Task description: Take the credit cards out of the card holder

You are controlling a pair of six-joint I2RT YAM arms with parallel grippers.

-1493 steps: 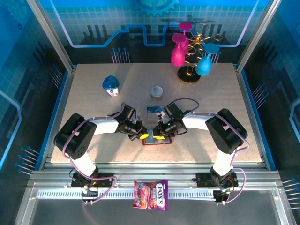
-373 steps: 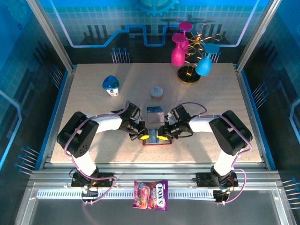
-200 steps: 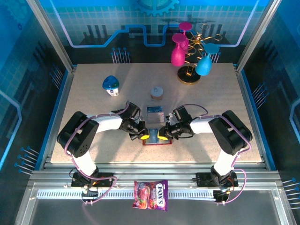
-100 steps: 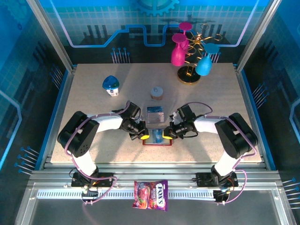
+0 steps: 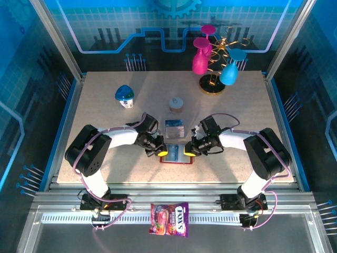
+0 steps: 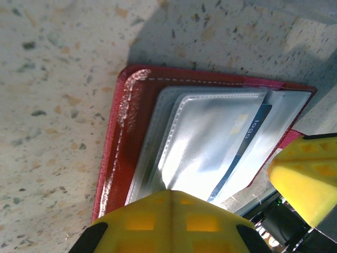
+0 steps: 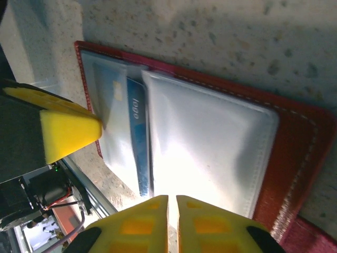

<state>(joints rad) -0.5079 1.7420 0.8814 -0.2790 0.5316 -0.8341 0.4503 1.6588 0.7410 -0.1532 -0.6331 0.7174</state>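
Note:
The red card holder (image 5: 176, 158) lies open near the table's front edge, between both grippers. Its grey see-through pockets (image 6: 205, 142) hold a blue-and-white credit card (image 6: 251, 134), whose blue stripe shows in the right wrist view (image 7: 138, 132). Another blue-and-white card (image 5: 174, 128) lies flat on the table just behind the holder. My left gripper (image 5: 160, 152) is shut, its tips (image 6: 170, 196) touching the near edge of a pocket. My right gripper (image 5: 188, 151) is at the holder's right side, its fingers (image 7: 172, 203) together except for a thin slit, over the edge of the white pocket (image 7: 210, 153).
A blue-capped white bottle (image 5: 125, 97) stands at the back left, and a small jar (image 5: 176, 104) sits behind the loose card. A gold stand with pink and blue glasses (image 5: 213, 63) is at the back right. A candy packet (image 5: 169, 219) lies on the front rail.
My right gripper has shifted a little to the right, from over the holder's middle to its right edge. The left gripper has stayed put and shut.

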